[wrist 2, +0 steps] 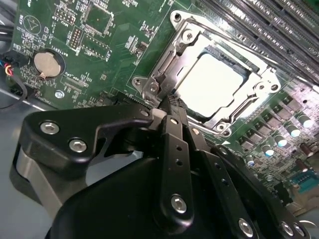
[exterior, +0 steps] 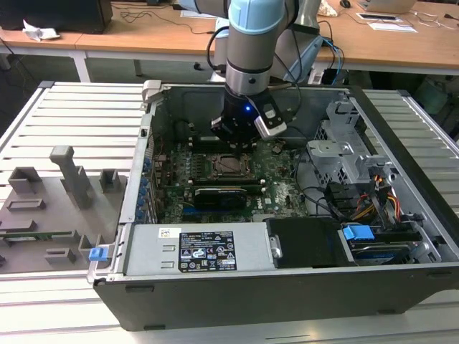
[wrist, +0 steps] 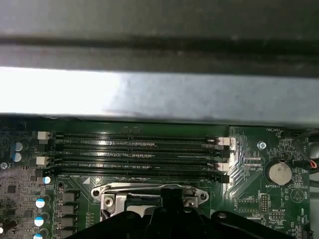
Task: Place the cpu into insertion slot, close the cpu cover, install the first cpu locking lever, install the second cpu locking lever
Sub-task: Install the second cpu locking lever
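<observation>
A slatted pale grey table (exterior: 79,115) carries an open computer case (exterior: 287,287), which lies on its side across the middle. On the exterior view's left, a grey holder plate (exterior: 43,222) with upright blocks rests flat on the slats, just beside the case. A small blue clip (exterior: 97,253) sits at the plate's near corner.

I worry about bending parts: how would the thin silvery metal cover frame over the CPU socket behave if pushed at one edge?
The thin silvery metal cover frame looks like sheet metal with a large window, so probably light and somewhat springy. It lies flat over the pale square chip, so it would likely pivot rather than slide. The black gripper sits at its corner.
</observation>
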